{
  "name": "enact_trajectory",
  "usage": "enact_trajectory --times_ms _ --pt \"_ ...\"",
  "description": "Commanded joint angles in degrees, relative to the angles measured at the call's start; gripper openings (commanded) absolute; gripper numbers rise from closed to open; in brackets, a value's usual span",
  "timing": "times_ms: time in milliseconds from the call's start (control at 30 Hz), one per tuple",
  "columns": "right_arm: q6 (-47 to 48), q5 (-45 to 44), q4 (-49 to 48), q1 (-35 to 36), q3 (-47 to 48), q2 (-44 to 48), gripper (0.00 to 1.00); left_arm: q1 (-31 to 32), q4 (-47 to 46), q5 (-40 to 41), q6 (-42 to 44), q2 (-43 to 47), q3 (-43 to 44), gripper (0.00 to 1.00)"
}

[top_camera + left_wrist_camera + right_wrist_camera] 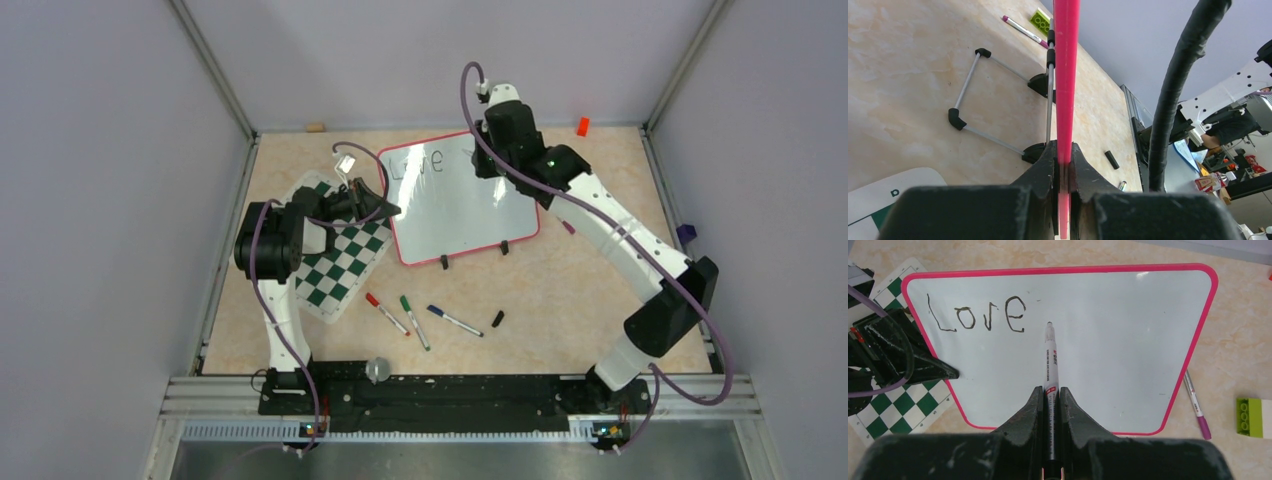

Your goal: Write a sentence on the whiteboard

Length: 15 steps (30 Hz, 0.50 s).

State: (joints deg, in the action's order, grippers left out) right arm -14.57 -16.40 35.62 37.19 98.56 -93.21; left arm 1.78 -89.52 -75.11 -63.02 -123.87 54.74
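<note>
Whiteboard [460, 205] is noted at the far middle of the desk [560, 290], propped on its feet, with its left edge beside the mat [340, 265]. The left end effector [1064, 155] is clamped on the board's red frame, apparently to steady it. The right end effector [1050, 392] is closed on a marker [1050, 357], whose uncapped tip is held just right of the "e"; contact with the surface cannot be told. Of the sentence [977, 316], only "Love" is written, at top left. The task is judged early: one word is done and the remaining words are left. Blank board is seen to the right and below.
</note>
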Motion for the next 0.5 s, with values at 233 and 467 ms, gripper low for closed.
enact_trajectory --times_ms 233,467 --pt "2.9 -1.8 -1.7 -1.2 -4.8 9.1 0.00 1.3 -3.3 -9.4 1.0 -2.1 6.0 0.00" --pt "2.7 -1.2 -2.4 -1.3 -9.3 12.6 0.00 0.9 -3.3 -5.4 2.6 -2.4 4.9 0.00"
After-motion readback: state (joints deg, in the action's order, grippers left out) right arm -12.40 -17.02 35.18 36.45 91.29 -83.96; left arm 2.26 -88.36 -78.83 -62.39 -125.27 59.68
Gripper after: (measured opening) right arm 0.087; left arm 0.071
